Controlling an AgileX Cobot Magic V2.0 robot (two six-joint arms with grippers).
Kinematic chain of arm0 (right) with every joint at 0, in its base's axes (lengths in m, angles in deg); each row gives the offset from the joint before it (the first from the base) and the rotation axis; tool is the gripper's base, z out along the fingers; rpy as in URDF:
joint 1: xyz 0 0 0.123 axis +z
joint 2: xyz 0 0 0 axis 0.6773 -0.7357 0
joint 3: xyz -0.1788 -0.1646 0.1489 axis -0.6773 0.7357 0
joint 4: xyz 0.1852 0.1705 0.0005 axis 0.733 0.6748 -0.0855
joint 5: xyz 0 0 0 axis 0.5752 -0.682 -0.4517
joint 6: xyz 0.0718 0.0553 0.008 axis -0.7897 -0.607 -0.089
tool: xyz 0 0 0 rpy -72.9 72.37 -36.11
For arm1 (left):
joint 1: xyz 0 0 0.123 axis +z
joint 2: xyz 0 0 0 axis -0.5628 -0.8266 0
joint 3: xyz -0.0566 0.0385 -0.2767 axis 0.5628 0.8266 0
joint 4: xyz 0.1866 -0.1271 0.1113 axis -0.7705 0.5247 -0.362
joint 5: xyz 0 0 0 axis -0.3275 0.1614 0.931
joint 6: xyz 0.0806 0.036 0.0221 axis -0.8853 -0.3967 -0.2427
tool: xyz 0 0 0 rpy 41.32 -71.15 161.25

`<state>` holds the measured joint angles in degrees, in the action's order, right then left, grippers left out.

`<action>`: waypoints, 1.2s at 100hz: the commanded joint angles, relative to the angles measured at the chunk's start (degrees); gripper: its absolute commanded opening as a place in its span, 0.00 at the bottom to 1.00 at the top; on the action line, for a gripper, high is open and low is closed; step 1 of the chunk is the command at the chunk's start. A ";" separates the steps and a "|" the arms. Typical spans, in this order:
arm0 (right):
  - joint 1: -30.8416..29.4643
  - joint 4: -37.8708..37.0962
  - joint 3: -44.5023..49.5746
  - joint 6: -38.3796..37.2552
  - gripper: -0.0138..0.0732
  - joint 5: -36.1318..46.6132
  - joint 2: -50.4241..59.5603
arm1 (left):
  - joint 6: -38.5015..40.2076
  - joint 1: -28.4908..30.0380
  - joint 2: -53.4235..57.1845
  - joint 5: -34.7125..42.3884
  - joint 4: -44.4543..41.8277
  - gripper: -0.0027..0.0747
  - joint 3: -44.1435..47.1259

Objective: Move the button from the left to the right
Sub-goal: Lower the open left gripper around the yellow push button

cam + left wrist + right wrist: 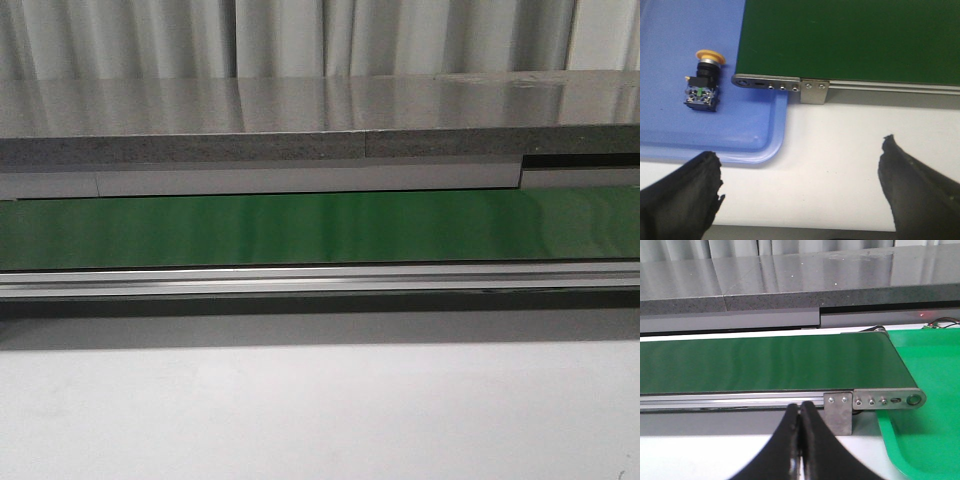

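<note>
The button [704, 82], with a round yellow cap and a blocky black body, lies on its side in a blue tray [685, 135], seen in the left wrist view. My left gripper [802, 165] is open and empty, its two black fingers spread wide over the white table beside the tray's corner, apart from the button. My right gripper [800, 410] is shut on nothing, its fingertips pressed together in front of the green conveyor belt [765, 362]. Neither gripper nor the button shows in the front view.
The green belt [320, 228] runs across the front view with a metal rail [320, 280] along its near side. A green tray [925, 440] lies at the belt's right end. Metal end brackets [815, 91] stick out at the belt's left end next to the blue tray.
</note>
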<state>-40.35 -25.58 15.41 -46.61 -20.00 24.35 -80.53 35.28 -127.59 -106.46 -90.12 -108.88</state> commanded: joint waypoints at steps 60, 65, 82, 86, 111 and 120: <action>0.21 -0.37 -0.88 0.05 0.08 4.88 1.05 | -0.99 17.18 -27.13 3.64 -3.43 0.83 -17.35; 0.21 -0.37 -0.88 0.05 0.08 4.88 1.05 | -0.99 17.18 -29.75 4.06 -3.43 0.83 -18.62; 0.21 -0.37 -0.88 0.05 0.08 4.88 1.05 | -0.99 17.18 -39.03 3.96 -5.33 0.83 -24.02; 0.21 -0.37 -0.88 0.05 0.08 4.88 1.05 | -0.99 17.18 -40.68 3.95 -6.13 0.83 -25.08; 0.21 -0.37 -0.88 0.05 0.08 4.88 1.05 | -0.99 17.18 -49.36 3.73 -6.74 0.83 -31.14; 0.21 -0.37 -0.88 0.05 0.08 4.88 1.05 | -0.99 17.18 -51.58 3.56 -6.74 0.83 -32.27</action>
<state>-40.35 -25.58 15.41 -46.61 -20.00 24.35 -81.65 52.41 -179.48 -104.42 -96.33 -138.44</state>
